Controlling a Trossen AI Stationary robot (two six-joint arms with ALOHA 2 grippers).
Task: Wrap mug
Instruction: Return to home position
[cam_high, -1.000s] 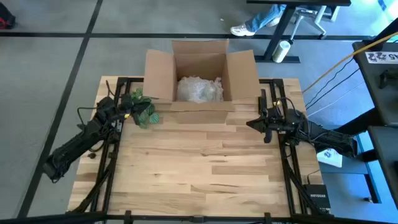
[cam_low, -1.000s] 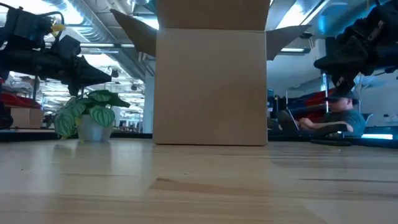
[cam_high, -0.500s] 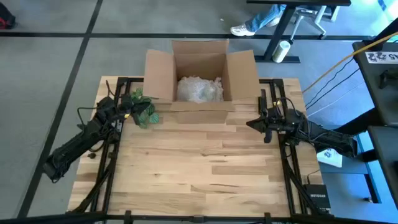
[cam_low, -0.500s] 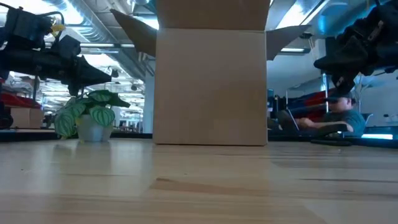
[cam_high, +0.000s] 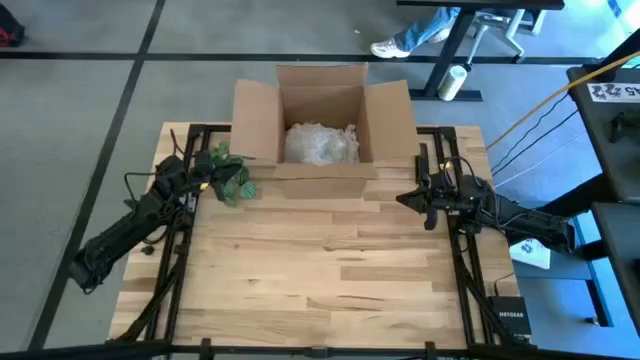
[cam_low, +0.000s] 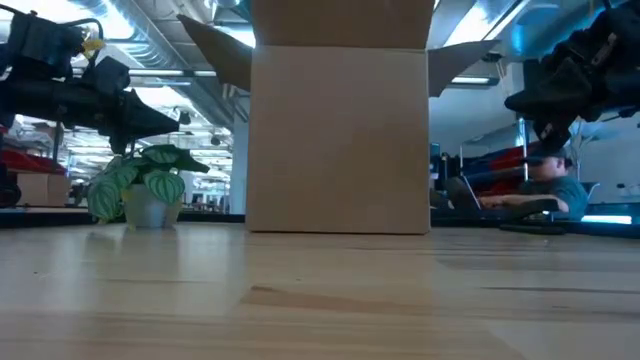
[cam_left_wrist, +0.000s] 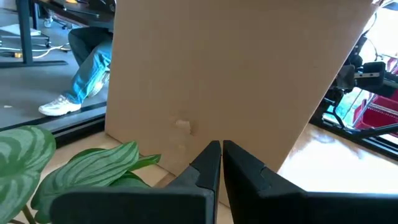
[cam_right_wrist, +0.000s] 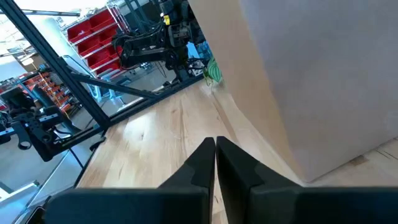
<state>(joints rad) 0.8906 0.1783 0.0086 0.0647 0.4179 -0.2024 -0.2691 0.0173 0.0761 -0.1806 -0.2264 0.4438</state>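
An open cardboard box (cam_high: 322, 181) stands at the far middle of the table, its flaps spread. Inside it lies a bundle of clear bubble wrap (cam_high: 320, 143); the mug itself is hidden. My left gripper (cam_left_wrist: 221, 146) is shut and hovers at the far left, beside the box's left wall (cam_left_wrist: 217, 68) and above a small potted plant (cam_high: 232, 180). My right gripper (cam_right_wrist: 215, 142) is shut and hovers at the far right, just off the box's right near corner (cam_right_wrist: 323, 93). Neither touches anything.
The potted plant (cam_low: 145, 188) stands on the table left of the box. Bare wooden tabletop (cam_high: 320, 270) stretches from the box to the near edge. A person (cam_low: 548, 185) sits beyond the table on the right; another person's legs (cam_high: 410, 38) show behind the box.
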